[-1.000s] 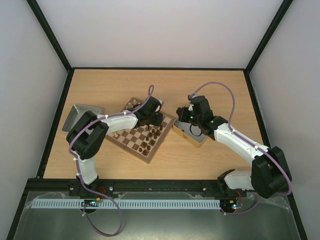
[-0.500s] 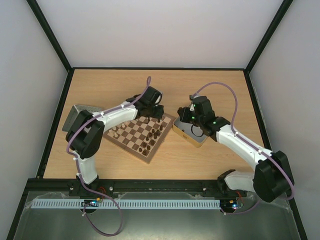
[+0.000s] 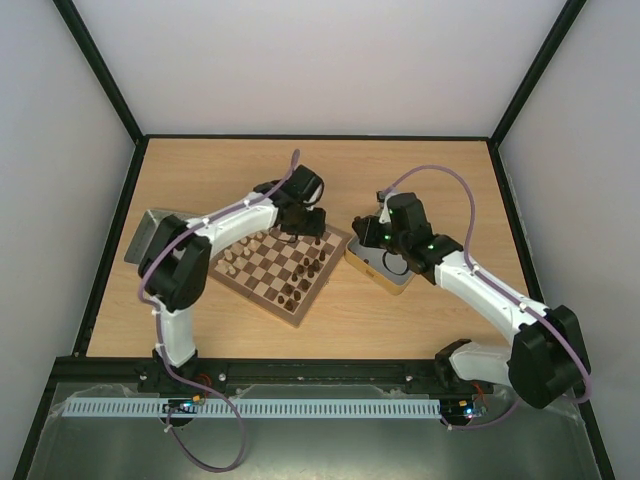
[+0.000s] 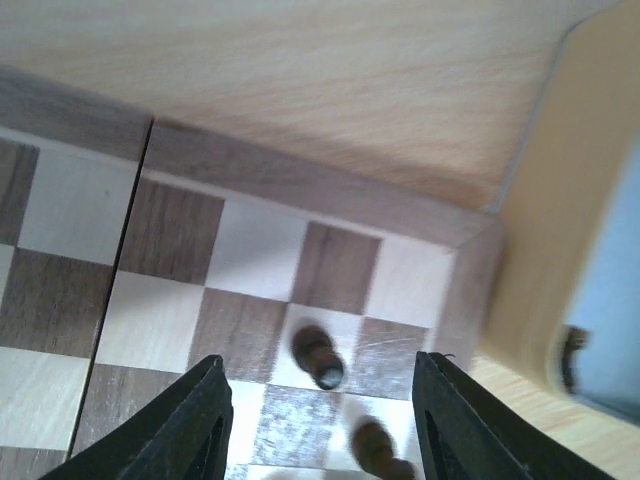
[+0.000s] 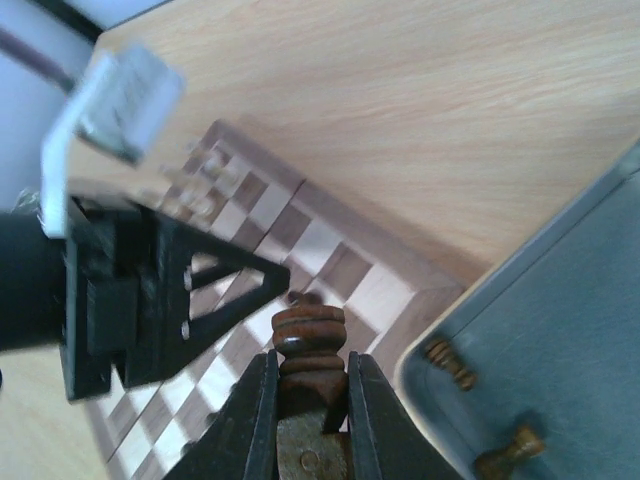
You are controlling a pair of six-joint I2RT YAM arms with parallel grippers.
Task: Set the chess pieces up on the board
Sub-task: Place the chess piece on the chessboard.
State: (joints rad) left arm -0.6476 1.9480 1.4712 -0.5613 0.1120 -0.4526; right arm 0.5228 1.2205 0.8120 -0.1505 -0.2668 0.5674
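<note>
The board (image 3: 270,262) lies tilted at mid-table, with pale chess pieces (image 3: 233,264) along its left side and dark ones (image 3: 303,285) along its right. My left gripper (image 3: 303,226) hovers over the board's far right corner, open. A dark piece (image 4: 318,358) stands free on a pale square between its fingers (image 4: 198,420), and a second dark piece (image 4: 376,446) stands just nearer. My right gripper (image 5: 311,358) is shut on a dark turned piece (image 5: 309,338), held just off that same corner beside the box.
A matte tan box (image 3: 386,268) touches the board's right corner and holds two small brown pieces (image 5: 451,363). A grey tray (image 3: 148,230) lies at the left behind my left arm. Black frame rails border the table.
My left gripper has opened, left a dark piece standing on the board and pulled back toward the far corner. The right gripper has stayed put with its piece.
</note>
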